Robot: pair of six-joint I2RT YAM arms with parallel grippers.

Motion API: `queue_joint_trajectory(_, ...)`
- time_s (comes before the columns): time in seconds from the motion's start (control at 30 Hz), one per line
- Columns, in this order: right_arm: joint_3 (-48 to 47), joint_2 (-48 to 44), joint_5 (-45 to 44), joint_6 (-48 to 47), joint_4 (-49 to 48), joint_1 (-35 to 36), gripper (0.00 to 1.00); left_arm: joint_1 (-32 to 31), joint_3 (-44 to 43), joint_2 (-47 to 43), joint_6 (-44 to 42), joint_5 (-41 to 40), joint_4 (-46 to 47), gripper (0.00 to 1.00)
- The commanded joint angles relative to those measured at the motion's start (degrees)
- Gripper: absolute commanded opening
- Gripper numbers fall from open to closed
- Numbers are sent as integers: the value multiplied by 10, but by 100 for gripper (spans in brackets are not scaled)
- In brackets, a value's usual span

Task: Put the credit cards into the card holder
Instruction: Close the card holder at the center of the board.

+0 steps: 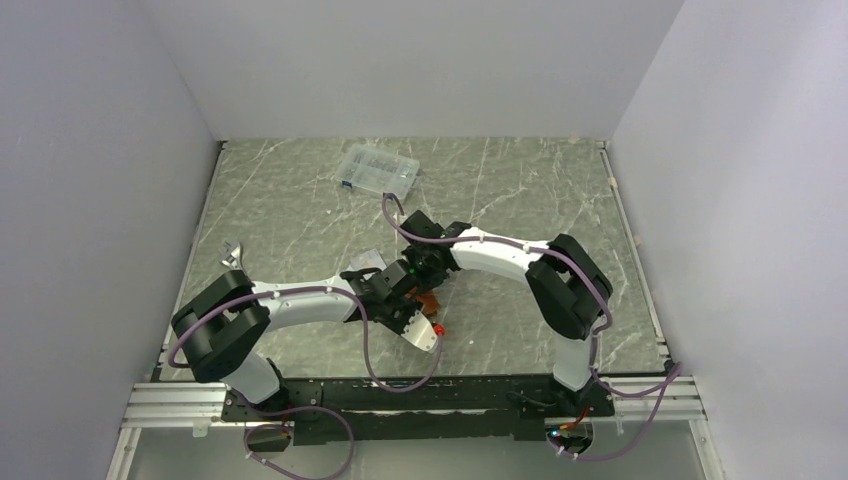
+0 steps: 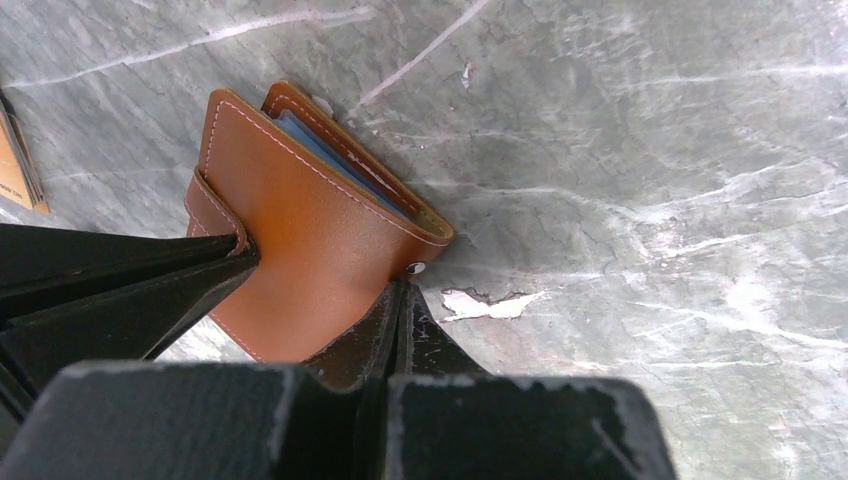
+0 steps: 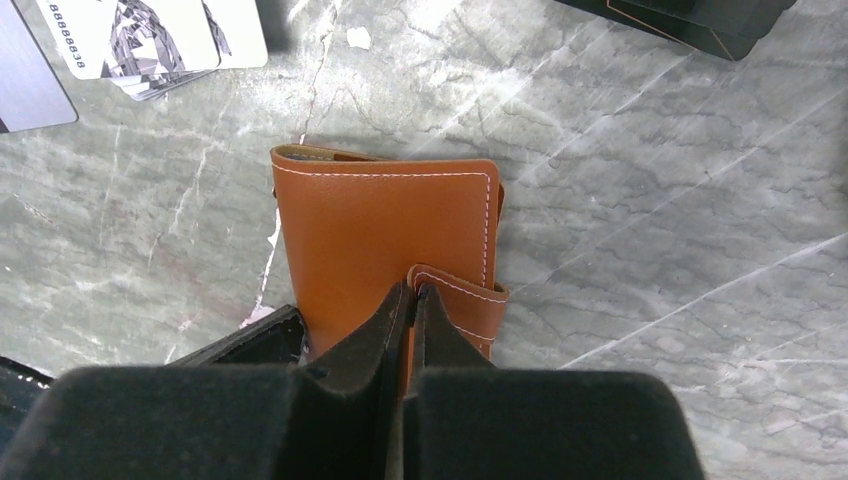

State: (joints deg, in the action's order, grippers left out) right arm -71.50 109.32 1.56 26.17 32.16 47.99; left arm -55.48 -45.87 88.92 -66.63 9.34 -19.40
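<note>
The left gripper (image 2: 402, 300) is seen with its two fingers (image 2: 420, 335) pressed almost together. Only a thin crack is left between them. The edge of the card holder (image 2: 310, 240) is pinched there, right beside the little silver snap (image 2: 414, 268).

The right gripper (image 3: 412, 295) is seen almost shut too. Its fingers (image 3: 370, 330) are squeezed onto the card holder at the small brown strap (image 3: 465, 300), and a strip of brown leather can be seen in the crack between them. In the left wrist view these same black fingers are seen touching the strap from the left side.

So the card holder is gripped from two sides, with one gripper at the strap and the other at the edge by the snap. It is folded nearly shut on the grey stone table (image 3: 650, 250). A small gap is left at its far side, and something blue (image 2: 320, 150) can be seen inside. It cannot be told if the holder is lying flat or tipped up.

The credit cards (image 3: 150, 40) are spread on the table past the holder, well apart from the fingers. Numbers are printed on a pale one. An orange card (image 2: 15, 165) is seen at the left edge of the left wrist view, away from the holder.

A clear box (image 1: 378, 170) is set far back on the table.
</note>
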Motion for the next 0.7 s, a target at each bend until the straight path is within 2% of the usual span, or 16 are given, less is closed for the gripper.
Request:
queue_joint_trajectory(0.0,85,83,15,24,-23,15,0,5,-1,-8,5,41,-35,1)
queue_joint_trajectory(0.47,154,119,-14,50,-50,21,0,56,-58,-49,40,90,-98,3)
queue_joint_trajectory(0.67,179,128,-40,69,-48,30,0,75,-86,-60,58,96,-118,8)
